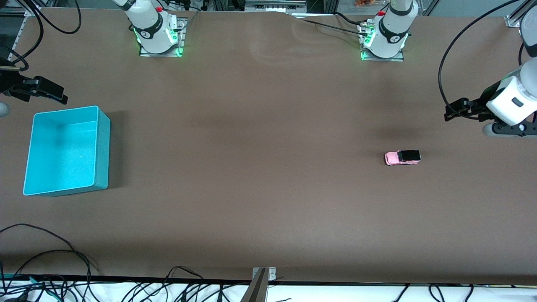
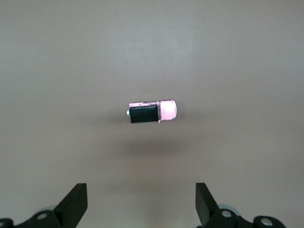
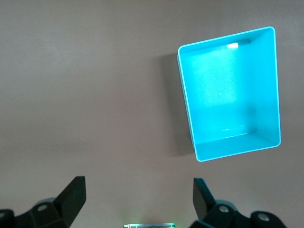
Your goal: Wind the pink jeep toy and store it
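On the brown table (image 1: 260,176), the biggest item is the turquoise bin (image 1: 66,151), sitting at the right arm's end, open side up, nothing inside it in the front or right wrist view (image 3: 229,93).

Right gripper (image 1: 40,90) hangs in the air at the right arm's end, over the table just by the bin's edge that lies farther from the front camera. Its wrist view shows both fingers (image 3: 73,192) spread wide with bare table between them: jaws fully apart, holding nothing.

Left gripper (image 1: 461,110) is up at the left arm's end, well apart from the bin. In the left wrist view its fingers (image 2: 76,202) are likewise spread wide, nothing held.

Pink jeep toy (image 1: 402,157) stands on its wheels on the table, well apart from the bin, toward the left arm's end, and slightly nearer the front camera than the bin's middle. Pink hood points toward the bin, black rear section points away from it. In the left wrist view the jeep (image 2: 152,112) lies ahead of the spread left jaws, clear of both fingers, not touched by anything.
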Robot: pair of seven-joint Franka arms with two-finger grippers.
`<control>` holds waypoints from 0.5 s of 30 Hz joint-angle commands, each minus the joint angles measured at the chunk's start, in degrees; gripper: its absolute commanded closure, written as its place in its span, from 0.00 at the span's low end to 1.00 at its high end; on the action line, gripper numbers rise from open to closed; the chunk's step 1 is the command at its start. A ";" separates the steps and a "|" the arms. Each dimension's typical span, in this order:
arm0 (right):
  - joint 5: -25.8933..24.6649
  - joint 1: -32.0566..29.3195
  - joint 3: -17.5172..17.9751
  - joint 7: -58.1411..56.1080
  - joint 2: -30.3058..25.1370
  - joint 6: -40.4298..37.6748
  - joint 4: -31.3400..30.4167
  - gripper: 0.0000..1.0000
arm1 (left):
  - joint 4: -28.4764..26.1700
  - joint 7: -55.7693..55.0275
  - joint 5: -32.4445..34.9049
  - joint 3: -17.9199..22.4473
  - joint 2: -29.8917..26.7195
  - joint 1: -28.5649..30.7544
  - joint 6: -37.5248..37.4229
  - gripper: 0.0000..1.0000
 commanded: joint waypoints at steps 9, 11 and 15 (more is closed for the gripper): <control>0.73 -0.03 0.13 0.32 -0.65 -0.63 -0.39 0.00 | -13.37 -0.60 2.06 -0.22 -0.69 0.06 16.98 0.00; 0.73 -0.03 0.13 0.14 -0.65 -0.55 -0.39 0.00 | -15.22 -0.60 2.06 -0.22 -0.69 0.06 19.44 0.00; 0.73 -0.12 0.13 -0.38 -0.48 -0.28 -0.39 0.00 | -18.83 -0.60 2.06 -0.22 -0.52 0.06 24.36 0.00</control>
